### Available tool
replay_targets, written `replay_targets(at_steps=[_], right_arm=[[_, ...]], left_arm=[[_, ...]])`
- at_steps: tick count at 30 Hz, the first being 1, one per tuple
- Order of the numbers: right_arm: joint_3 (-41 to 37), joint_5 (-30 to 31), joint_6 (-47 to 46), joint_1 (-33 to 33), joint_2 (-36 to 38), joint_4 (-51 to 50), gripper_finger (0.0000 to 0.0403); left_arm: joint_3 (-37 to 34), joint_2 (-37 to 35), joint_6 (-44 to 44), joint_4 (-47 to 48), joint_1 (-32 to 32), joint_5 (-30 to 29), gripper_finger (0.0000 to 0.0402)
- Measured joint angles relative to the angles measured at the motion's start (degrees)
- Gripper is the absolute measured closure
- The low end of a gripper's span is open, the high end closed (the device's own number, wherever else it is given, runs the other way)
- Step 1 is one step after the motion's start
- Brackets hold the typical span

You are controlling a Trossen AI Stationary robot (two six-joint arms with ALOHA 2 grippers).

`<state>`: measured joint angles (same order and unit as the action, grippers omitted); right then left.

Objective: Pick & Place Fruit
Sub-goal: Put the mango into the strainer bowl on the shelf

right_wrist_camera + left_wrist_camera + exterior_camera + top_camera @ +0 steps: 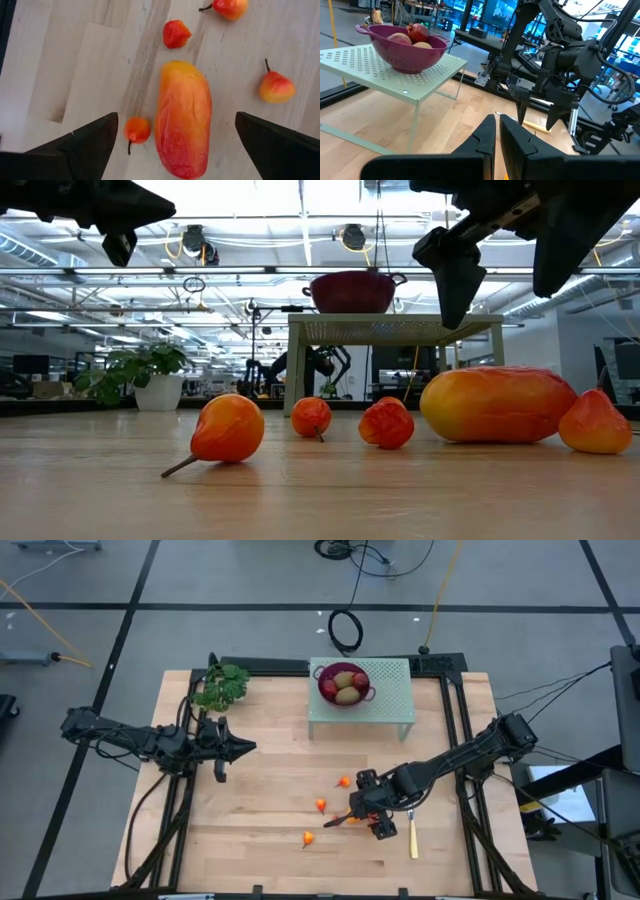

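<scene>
Hovering above the elongated orange-red fruit point(183, 119) on the wooden table point(250, 840), the right gripper point(372, 815) is seen with fingers spread wide and empty. Smooth, rounded and probably slippery, the piece is best taken across its narrow middle. The left gripper point(232, 747) is kept closed and empty near the leafy bunch point(222, 686), well apart.

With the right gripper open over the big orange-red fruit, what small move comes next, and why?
Probably lower the right gripper straight down: its open fingers straddle the elongated orange-red fruit, which lies on the table ungripped.
</scene>
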<state>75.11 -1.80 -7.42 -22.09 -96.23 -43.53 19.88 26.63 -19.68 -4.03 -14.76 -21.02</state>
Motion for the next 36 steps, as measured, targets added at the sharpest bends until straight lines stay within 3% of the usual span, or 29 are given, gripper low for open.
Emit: replay_targets(at_steps=[24,36], right_arm=[[0.0,0.0,-0.9,0.2,0.1,3.7,0.0006],[0.0,-0.6,-6.1,0.7,0.1,3.8,0.0004]], left_arm=[[0.0,0.0,-0.5,1.8,0.0,0.0,0.0378],[0.0,0.0,-0.1,1.7,0.0,0.0,0.0378]])
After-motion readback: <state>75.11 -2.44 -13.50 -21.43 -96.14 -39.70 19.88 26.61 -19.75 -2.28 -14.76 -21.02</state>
